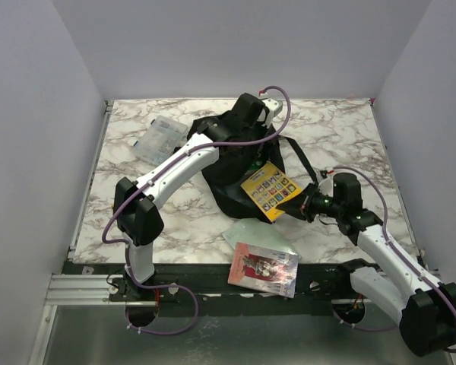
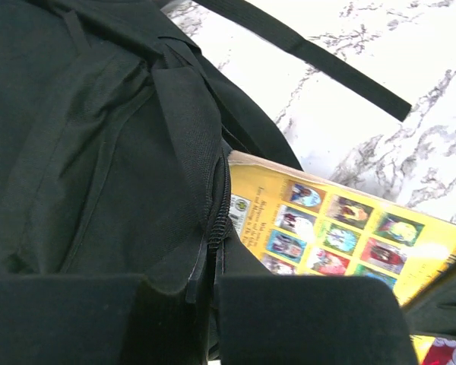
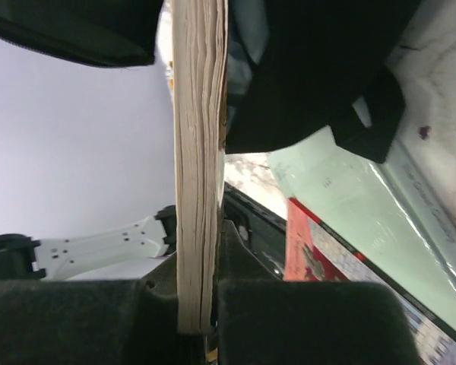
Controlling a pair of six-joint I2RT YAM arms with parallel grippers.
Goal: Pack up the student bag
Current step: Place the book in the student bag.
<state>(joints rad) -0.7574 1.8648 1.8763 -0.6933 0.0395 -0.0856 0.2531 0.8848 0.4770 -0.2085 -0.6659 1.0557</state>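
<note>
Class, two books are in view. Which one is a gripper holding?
The yellow book, pinched edge-on by the right gripper beside the bag. The red book lies free at the table's near edge, with nothing gripping it.

Overhead light: bright, even and diffuse from above; only soft shadows lie under the arms on the marble surface (image 1: 342, 137)
Dark areas: the black backpack (image 1: 228, 163) reads as a nearly featureless mass from overhead
Left wrist focus: backpack weave and zipper sharp; yellow book (image 2: 342, 236) slightly soft; left tool (image 2: 184, 296) a dark blur along the bottom
Overexposure: surface washed white at upper right of the left wrist view
Right wrist: book's page edges brightly lit; right tool (image 3: 190, 304) dark and blurred; pale green plastic folder (image 3: 349, 198) carries a streak of sheen
</note>
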